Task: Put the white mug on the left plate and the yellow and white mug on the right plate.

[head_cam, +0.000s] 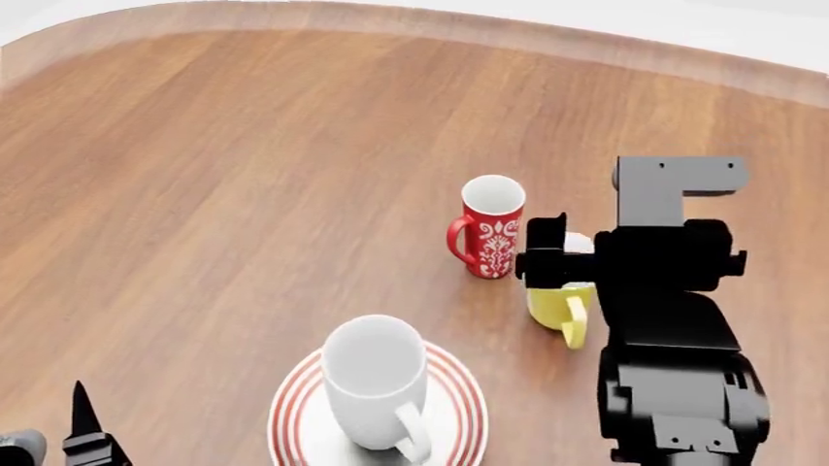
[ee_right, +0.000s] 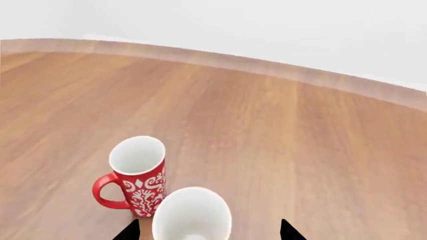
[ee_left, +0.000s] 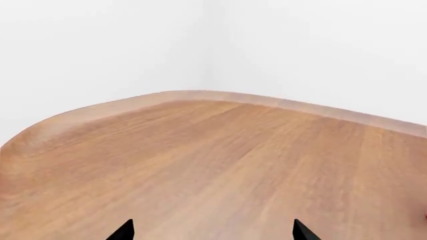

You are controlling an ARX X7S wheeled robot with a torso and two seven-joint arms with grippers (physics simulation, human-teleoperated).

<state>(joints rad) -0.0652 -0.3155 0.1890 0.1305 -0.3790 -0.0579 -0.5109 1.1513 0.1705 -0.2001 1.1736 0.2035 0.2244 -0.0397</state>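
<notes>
Already the white mug (head_cam: 375,382) stands upright on the left plate (head_cam: 456,416), while the right gripper (ee_right: 208,231), its fingers spread, straddles the yellow and white mug (head_cam: 564,306) on the table (head_cam: 233,175), the right plate unseen.

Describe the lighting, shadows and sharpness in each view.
Head view: even, soft light, with only a faint shadow under the white mug on the left plate; everything is sharp. Right wrist view: the red mug is crisp, without glare. Left wrist view: the bare table is evenly lit, without blur.
</notes>
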